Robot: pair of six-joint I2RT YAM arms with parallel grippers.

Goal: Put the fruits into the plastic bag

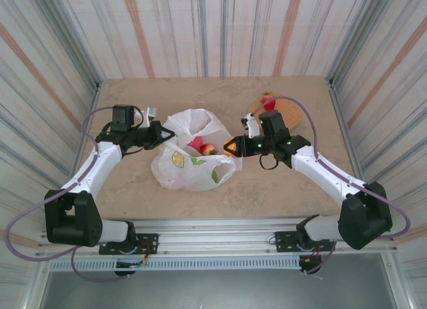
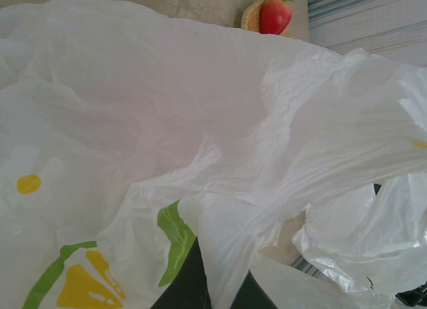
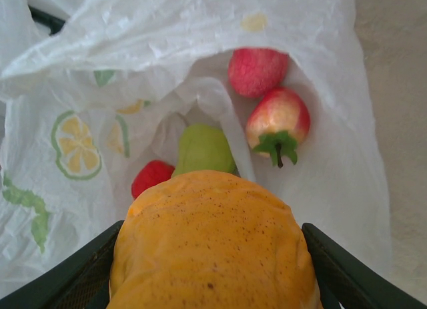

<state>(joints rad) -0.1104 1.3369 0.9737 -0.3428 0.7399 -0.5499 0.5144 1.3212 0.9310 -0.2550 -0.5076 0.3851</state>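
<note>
The plastic bag (image 1: 193,163) lies mid-table with its mouth facing right. My left gripper (image 1: 162,134) is shut on a fold at the bag's left rim (image 2: 223,282), and the plastic (image 2: 200,122) drapes over its dark fingers (image 2: 180,282). My right gripper (image 1: 230,147) is at the bag's right opening, shut on an orange fruit (image 3: 212,215). Inside the bag lie a red fruit (image 3: 257,71), a red-yellow fruit with a green calyx (image 3: 279,119), a green fruit (image 3: 203,149) and another red fruit (image 3: 152,177). A red strawberry (image 1: 268,101) sits on the tray.
A tan woven tray (image 1: 290,112) stands at the back right, behind my right arm. Striped walls close in the table on three sides. Bare tabletop (image 1: 293,189) lies in front of the bag and to the right.
</note>
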